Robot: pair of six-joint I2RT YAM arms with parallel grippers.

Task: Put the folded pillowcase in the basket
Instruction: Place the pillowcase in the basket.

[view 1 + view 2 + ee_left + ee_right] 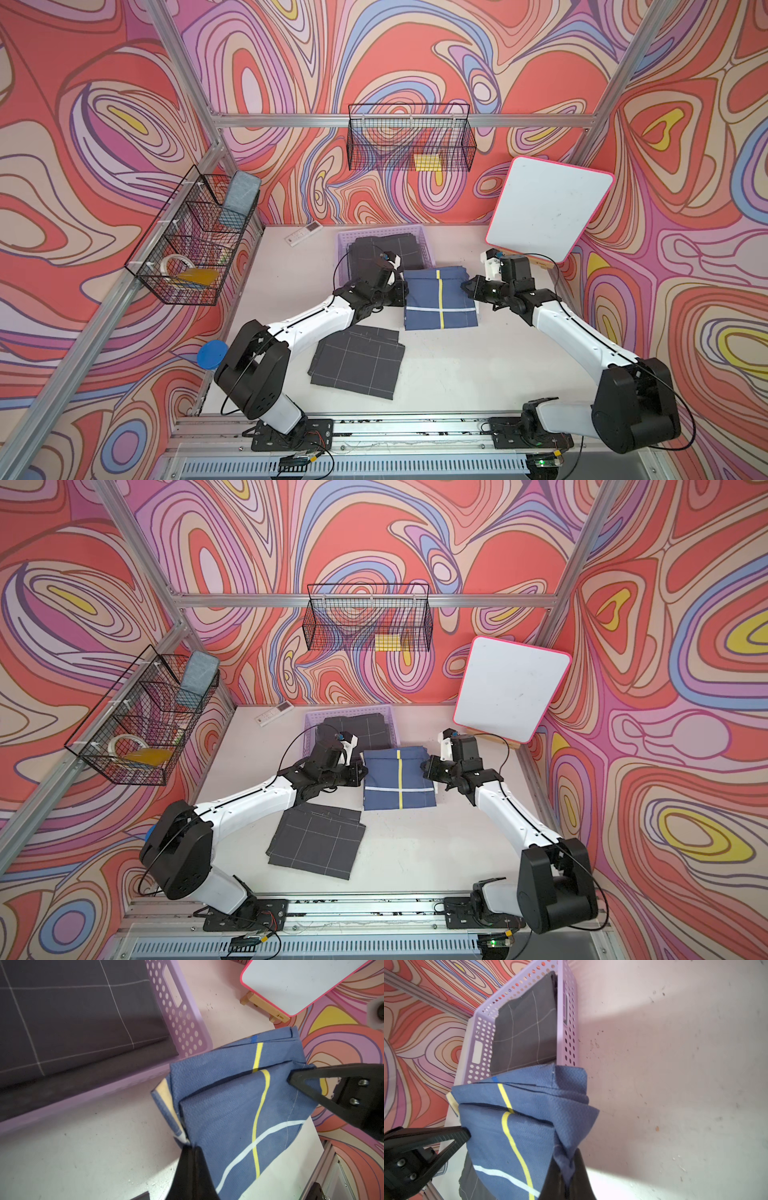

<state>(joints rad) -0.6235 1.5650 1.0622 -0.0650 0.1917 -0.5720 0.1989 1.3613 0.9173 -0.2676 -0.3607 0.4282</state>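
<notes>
The folded pillowcase [440, 299] [399, 779] is blue with a yellow and a white stripe. It hangs between my two grippers, just in front of the lilac basket [345, 245] [309, 721]. My left gripper [405, 286] [190, 1146] is shut on its left edge. My right gripper [463, 286] [571, 1159] is shut on its right edge, with the cloth bunched between the jaws. The pillowcase [228, 1105] [519, 1126] sags, and its far edge reaches the basket's near wall [571, 1022]. A dark grey folded cloth with a white grid lies in the basket [178, 1012].
Another dark grey gridded cloth [357, 361] lies on the table near the front. A pink-rimmed whiteboard [548, 208] leans at the back right. A remote [303, 232] lies left of the basket. Black wire baskets [191, 241] [411, 137] hang on the walls.
</notes>
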